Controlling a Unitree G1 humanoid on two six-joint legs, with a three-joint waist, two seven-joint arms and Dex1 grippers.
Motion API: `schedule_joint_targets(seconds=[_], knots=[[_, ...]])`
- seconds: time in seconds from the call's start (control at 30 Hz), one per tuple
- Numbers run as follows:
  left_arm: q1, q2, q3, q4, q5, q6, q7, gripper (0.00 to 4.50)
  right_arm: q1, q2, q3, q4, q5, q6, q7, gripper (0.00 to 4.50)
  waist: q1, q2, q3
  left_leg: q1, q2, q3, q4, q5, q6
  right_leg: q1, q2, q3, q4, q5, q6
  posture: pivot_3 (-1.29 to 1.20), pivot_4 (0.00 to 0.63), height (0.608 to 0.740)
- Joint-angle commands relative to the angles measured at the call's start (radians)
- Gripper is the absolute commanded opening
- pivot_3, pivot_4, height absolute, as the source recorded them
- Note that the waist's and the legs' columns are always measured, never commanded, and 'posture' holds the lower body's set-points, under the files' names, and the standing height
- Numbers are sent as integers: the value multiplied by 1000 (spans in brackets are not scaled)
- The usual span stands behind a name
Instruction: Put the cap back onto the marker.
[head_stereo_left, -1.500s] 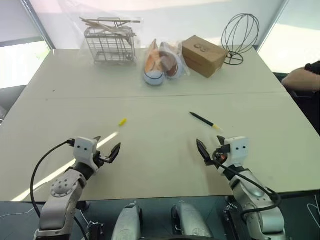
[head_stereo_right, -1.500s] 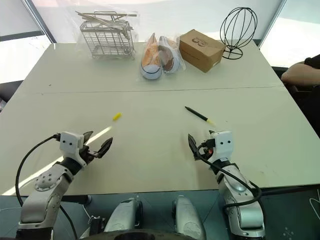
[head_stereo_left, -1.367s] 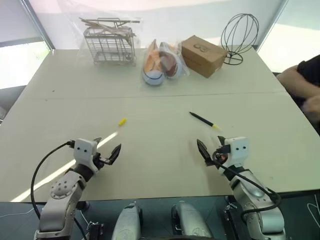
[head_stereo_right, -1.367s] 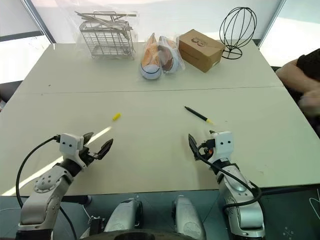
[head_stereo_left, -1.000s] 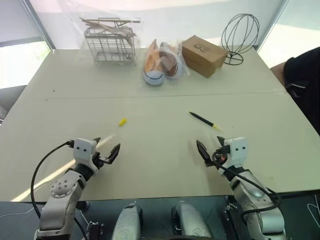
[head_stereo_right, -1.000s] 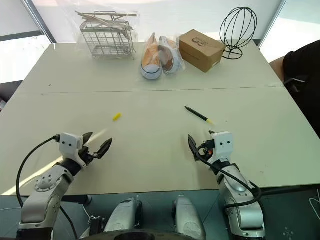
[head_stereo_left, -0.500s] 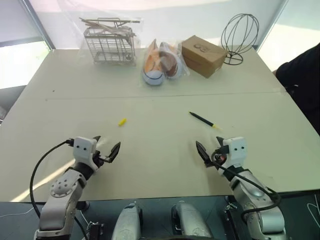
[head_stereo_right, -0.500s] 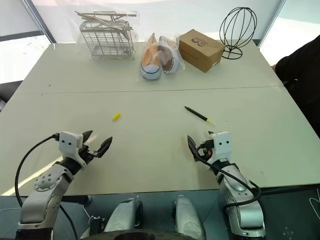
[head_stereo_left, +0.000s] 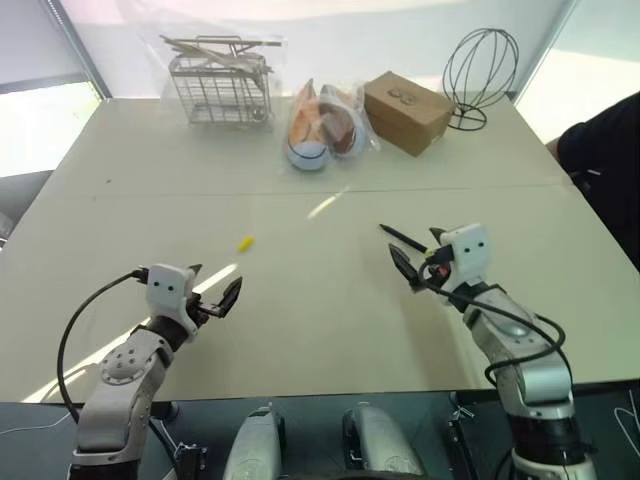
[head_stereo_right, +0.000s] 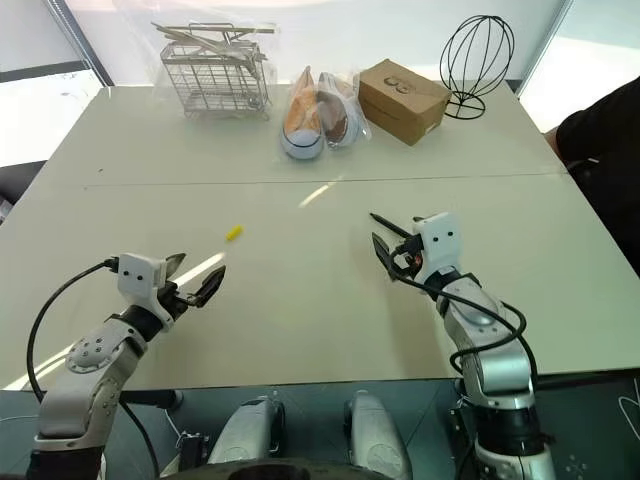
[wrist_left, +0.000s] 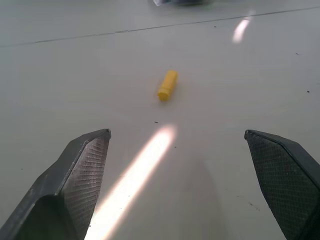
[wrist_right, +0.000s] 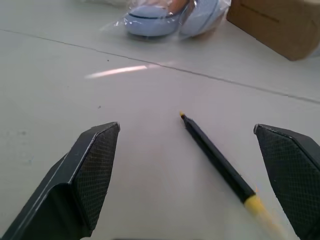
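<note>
**benchtop_bo:** Marker (wrist_right: 216, 159) is lying flat on the pale table (head_stereo_left: 300, 330), right in front of the right gripper (wrist_right: 192, 180), with its uncapped tip aimed toward the far side. The cap (wrist_left: 168, 84) is well apart from it, lying on its side ahead of the left gripper (wrist_left: 192, 185). Both sets of fingers are spread wide with nothing in them.

**wirehead77:** How do you reckon those two handle?

**benchtop_bo:** My guess is both are light, stiff plastic, smooth and round, so they'll roll or skid if nudged off-centre. I'd pinch the marker across the black barrel, near the yellow band, leaving the tip end free. The cap is tiny, so I'd grab it across its width and keep the open end exposed. Can't tell from here which end is the open one.

**wirehead77:** Anything in the containers at the back?

**benchtop_bo:** Wire basket (head_stereo_left: 219, 88) has some thin sticks lying across the top, and looks wrapped in clear plastic. A pair of shoes (head_stereo_left: 322, 128) sits in a clear bag beside it. The cardboard box (head_stereo_left: 408, 111) is closed, so its contents are unknown. The black wire stand (head_stereo_left: 480, 70) is just a bare frame. All of it is far from the work area.
</note>
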Motion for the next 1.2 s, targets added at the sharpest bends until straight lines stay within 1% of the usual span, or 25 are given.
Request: schedule_joint_targets(seconds=[0.03, 0.27, 0.63, 0.87, 0.97, 1.0, 1.07, 1.1, 1.17, 1.2], knots=[[-14, 7, 15, -35, -13, 4, 3, 4500, -63, -17, -8, 79, -3, -25, 23, 4458, -1, 0, 0, 0, 0, 0, 0, 0, 0, 0, 0, 0, 0, 0, 0, 0, 150, 740], [-6, 2, 18, -55, -10, 9, 13, 4500, -165, -33, -20, 253, 7, -33, 74, 4458, -3, 0, 0, 0, 0, 1, 0, 0, 0, 0, -1, 0, 0, 2, 3, 0, 150, 740], [24, 2, 26, -85, -14, 14, 32, 4500, -199, -82, -45, 445, -6, -25, 118, 4458, -3, 0, 0, 0, 0, 2, 0, 0, 0, 0, -1, 1, 0, 2, 3, 0, 150, 740], [23, 3, 24, -84, -12, 14, 34, 4500, -200, -119, -34, 463, 9, 32, 160, 4458, -1, 0, 0, 1, 0, 1, 1, 0, 0, 2, -1, 0, 0, 1, 2, 0, 150, 740], [22, 3, 24, -81, -12, 12, 32, 4500, -199, -127, -29, 452, 17, 62, 182, 3647, -1, 0, 0, 1, 0, 1, 3, 0, 0, 3, -1, 0, 0, 1, 1, 0, 150, 740], [23, 3, 25, -81, -12, 11, 32, 4500, -199, -127, -29, 448, 18, 67, 186, 3251, -1, 0, 0, 1, 0, 1, 3, 0, 0, 3, -2, 0, 0, 0, 0, 0, 150, 740], [21, 4, 25, -77, -12, 10, 31, 4500, -193, -131, -24, 427, 26, 89, 205, 2231, -2, 0, 0, 1, 0, 1, 3, 0, 0, 3, -1, 0, 0, 0, 0, 0, 150, 740], [20, 4, 25, -75, -12, 9, 30, 4500, -191, -132, -22, 418, 27, 98, 212, 1593, -2, 0, 0, 1, 0, 1, 3, 0, 0, 3, -1, 0, 0, 0, 0, 0, 150, 740], [16, 5, 26, -71, -11, 7, 28, 4500, -186, -139, -12, 396, 29, 110, 234, 540, -5, 0, 0, 1, 0, 0, 2, 0, 0, 3, -1, 0, 0, 0, 0, 0, 150, 740], [14, 5, 26, -69, -11, 7, 28, 4500, -183, -141, -10, 386, 30, 114, 239, 83, -6, 0, 0, 1, 0, 0, 2, 0, 0, 3, -1, 0, 0, 0, 0, 0, 150, 740]])
